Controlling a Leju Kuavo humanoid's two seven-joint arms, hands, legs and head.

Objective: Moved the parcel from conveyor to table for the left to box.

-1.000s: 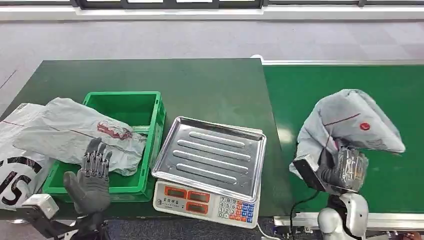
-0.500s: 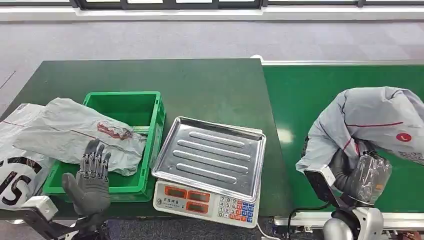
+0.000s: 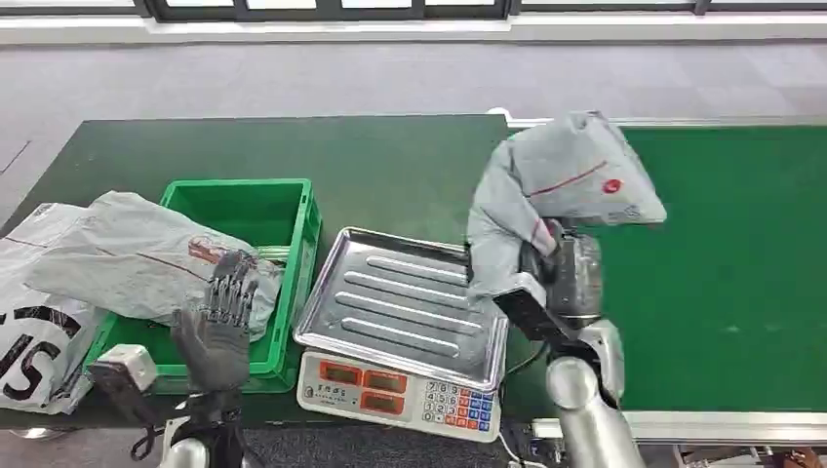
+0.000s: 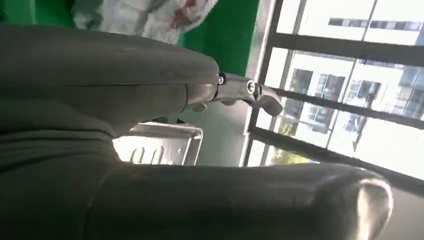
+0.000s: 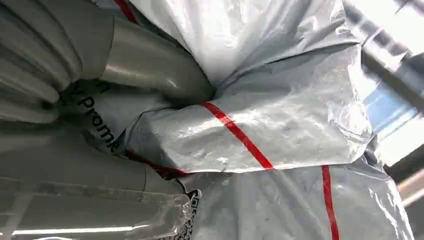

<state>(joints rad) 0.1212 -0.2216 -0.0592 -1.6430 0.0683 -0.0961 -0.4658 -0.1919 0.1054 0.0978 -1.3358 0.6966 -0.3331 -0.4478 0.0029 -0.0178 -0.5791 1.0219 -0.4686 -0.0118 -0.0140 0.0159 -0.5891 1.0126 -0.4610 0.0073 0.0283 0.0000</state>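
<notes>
My right hand [image 3: 556, 278] grips a grey plastic parcel [image 3: 556, 185] with red lines and a red round mark, lifted above the seam between the conveyor and the table, by the right rim of the steel scale tray [image 3: 405, 302]. In the right wrist view the thumb [image 5: 150, 65] presses into the crumpled parcel [image 5: 280, 120]. My left hand [image 3: 219, 322] is raised with fingers spread at the front right of the green box [image 3: 249, 210], holding nothing. Another grey parcel [image 3: 146, 258] lies across the box's left side.
An electronic scale [image 3: 400, 390] with a keypad stands at the table's front edge. A white printed bag [image 3: 34, 322] lies at the far left. The green conveyor belt [image 3: 722, 253] runs on the right; the dark green table [image 3: 293, 146] extends behind the box.
My right hand has carried the parcel leftward from over the conveyor to the table's edge by the scale. My left hand has shifted right and up toward the box's front corner.
</notes>
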